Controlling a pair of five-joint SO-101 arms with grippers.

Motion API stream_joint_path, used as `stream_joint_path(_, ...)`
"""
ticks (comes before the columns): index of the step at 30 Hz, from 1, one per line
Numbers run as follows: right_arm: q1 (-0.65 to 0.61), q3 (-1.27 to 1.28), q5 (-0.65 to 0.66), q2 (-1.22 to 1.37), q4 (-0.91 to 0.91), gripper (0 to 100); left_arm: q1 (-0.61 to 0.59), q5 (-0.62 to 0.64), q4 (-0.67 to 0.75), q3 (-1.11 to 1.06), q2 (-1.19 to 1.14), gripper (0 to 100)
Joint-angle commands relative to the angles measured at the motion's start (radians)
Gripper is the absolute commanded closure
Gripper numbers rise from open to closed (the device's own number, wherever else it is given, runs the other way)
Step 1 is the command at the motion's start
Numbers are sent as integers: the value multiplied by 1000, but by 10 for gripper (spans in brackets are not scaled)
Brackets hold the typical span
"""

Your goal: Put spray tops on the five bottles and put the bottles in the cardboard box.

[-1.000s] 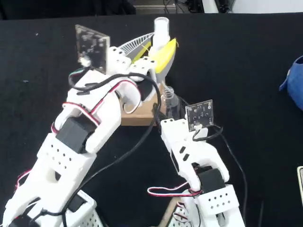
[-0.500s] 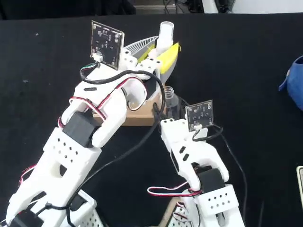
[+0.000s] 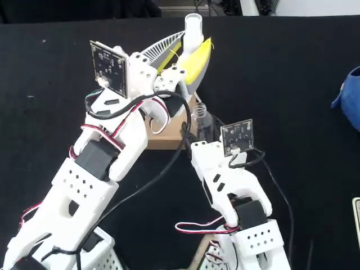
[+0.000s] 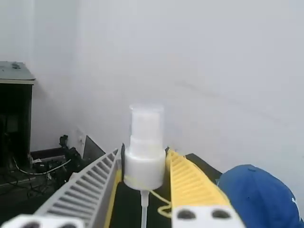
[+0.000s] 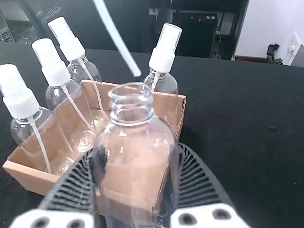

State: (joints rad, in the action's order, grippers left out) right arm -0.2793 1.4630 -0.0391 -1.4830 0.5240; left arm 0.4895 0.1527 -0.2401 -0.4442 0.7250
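My left gripper (image 4: 144, 178) is shut on a white spray top (image 4: 145, 145), held high above the box; the same spray top (image 3: 193, 29) pokes up between a white finger and a yellow finger. Its dip tube (image 5: 116, 40) hangs slanted just above the open neck of a clear bottle (image 5: 135, 156). My right gripper (image 5: 135, 190) is shut on that bottle, upright beside the cardboard box (image 5: 102, 128). The bottle (image 3: 201, 119) stands at the box's right edge (image 3: 169, 135). Several capped bottles (image 5: 61, 83) stand inside the box.
Black cloth covers the table (image 3: 292, 84). A blue cap (image 3: 350, 101) lies at the right edge. The left arm (image 3: 101, 163) crosses over the box and hides most of it from above.
The left arm barely moved, carrying the spray top slightly up. The right arm and its bottle stayed still.
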Motion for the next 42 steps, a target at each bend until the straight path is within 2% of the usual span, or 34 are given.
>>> stream_joint_path(1,-8,-2,3,-21,-26,987,-10,-11,-74,50,32,971)
stream_joint_path(5,-8,-2,3,-21,-26,987,-8,-11,-157,91,25,971)
stream_joint_path(13,-8,-2,3,-21,-26,987,-8,-11,-110,94,-110,971)
stream_joint_path(17,-8,-2,3,-21,-26,987,44,-11,-115,93,-123,971)
stream_joint_path(21,-8,-2,3,-21,-26,987,90,-9,-226,94,-110,967)
stream_joint_path(25,-8,-2,3,-21,-26,987,82,-8,-313,87,-110,958)
stream_joint_path(27,-8,-2,3,-21,-26,987,53,-5,-354,90,-103,903)
stream_joint_path(32,-8,-2,3,-21,-31,987,38,-3,-450,85,-103,670)
stream_joint_path(35,-8,-2,3,-21,-31,987,35,-3,-465,107,-97,607)
stream_joint_path(38,-6,-2,3,-21,-28,987,-21,-3,-517,151,-41,629)
stream_joint_path(42,25,-4,3,-21,-34,987,-124,-3,-603,154,63,717)
